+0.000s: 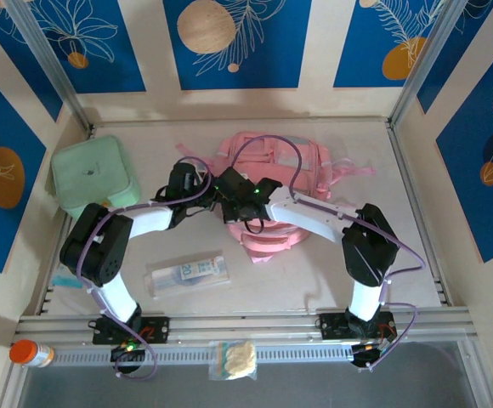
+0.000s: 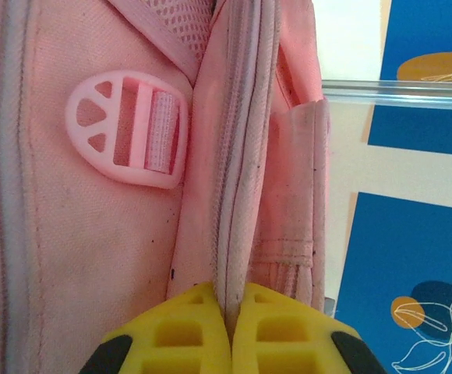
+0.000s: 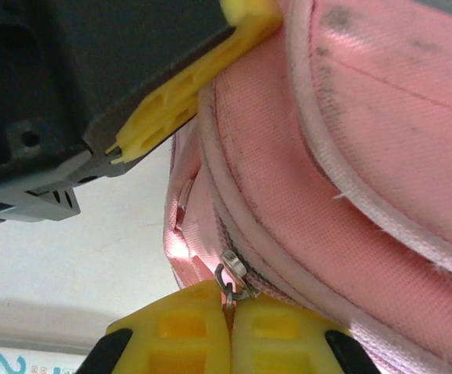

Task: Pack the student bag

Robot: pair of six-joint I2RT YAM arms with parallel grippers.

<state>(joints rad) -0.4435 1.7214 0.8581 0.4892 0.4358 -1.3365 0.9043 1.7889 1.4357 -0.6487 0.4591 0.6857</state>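
The student bag (image 1: 272, 161), soft and pink, lies at the back middle of the table. Both grippers meet at its near left side. My left gripper (image 2: 230, 312) is shut on the bag's zip seam (image 2: 238, 171), pinching the pale fabric edge beside a pink plastic strap buckle (image 2: 128, 128). My right gripper (image 3: 230, 312) is shut on the metal zip pull (image 3: 232, 280) on the bag's side. One yellow finger (image 3: 171, 109) of the left gripper presses the bag just above it. In the top view the left gripper (image 1: 208, 190) and the right gripper (image 1: 234, 204) sit close together.
A mint-green lidded case (image 1: 93, 178) stands at the back left. A clear packet with a printed label (image 1: 187, 274) lies in front of the left arm. An orange-capped bottle (image 1: 30, 352) and a small snack bag (image 1: 234, 359) rest on the near rail.
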